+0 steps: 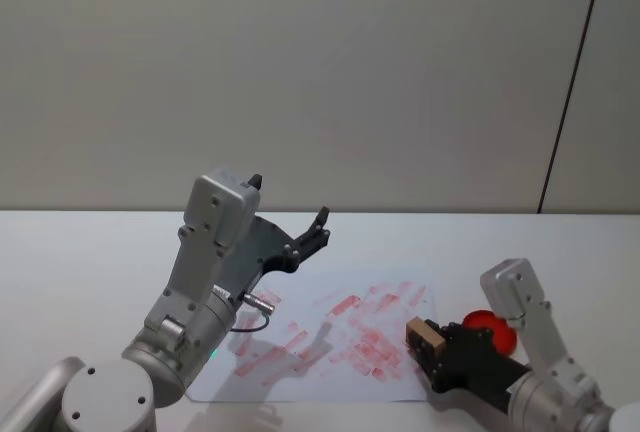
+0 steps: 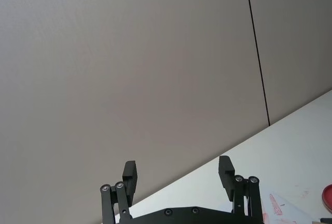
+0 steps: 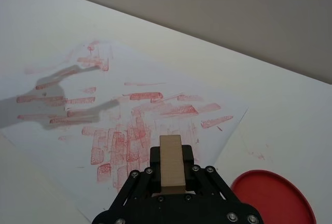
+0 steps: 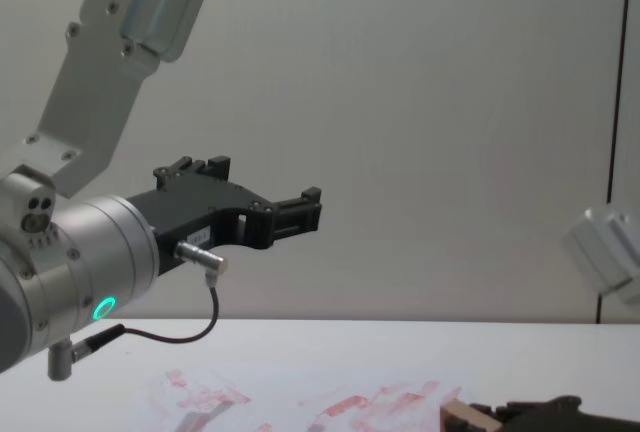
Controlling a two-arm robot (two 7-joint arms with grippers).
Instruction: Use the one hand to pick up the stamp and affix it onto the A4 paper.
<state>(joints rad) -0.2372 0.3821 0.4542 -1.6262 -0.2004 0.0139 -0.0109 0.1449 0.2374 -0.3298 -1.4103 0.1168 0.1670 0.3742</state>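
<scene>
The right gripper is clamped on the stamp at the right edge of the A4 paper, near the red disc. The left gripper hangs raised with its fingers apart.

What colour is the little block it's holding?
The block is pale tan wood, clearest in the right wrist view.

Flat on the table, mid-scene: the A4 paper. Just right of the sheet, also on the table: a round disc. At the paper's near right edge: the stamp, clamped in the right gripper, reaching in from the near right, in front of the disc. Whether touching the sheet: cannot tell. High above the paper's far left part, well apart from it: the left gripper, jaws spread. Behind the table: a wall.
</scene>
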